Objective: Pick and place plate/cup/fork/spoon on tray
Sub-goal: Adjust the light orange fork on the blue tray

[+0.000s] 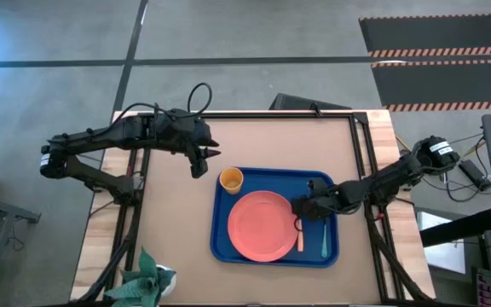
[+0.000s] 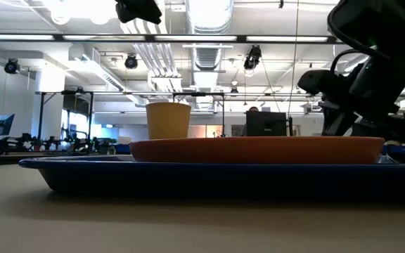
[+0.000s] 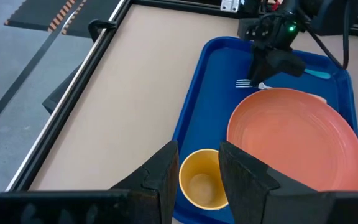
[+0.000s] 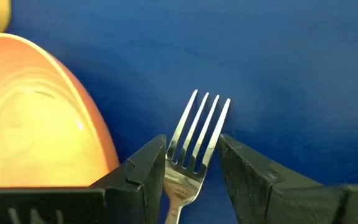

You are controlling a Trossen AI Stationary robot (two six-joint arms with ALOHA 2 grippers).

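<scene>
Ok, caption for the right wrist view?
Right hand open astride the fork, its tines lying on the blue tray beside the coral plate.

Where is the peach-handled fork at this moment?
The silver-tined, peach-handled fork lies in the large blue rectangular tray, on the right side in the high view, between the round coral-pink plate and the teal-handled spoon.

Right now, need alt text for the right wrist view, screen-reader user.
The right tool sits low over the blue tray, its two dark fingers open on either side of the fork, whose silver tines point away from the camera. The coral-pink plate fills the left part of the picture, beside the fork.
</scene>
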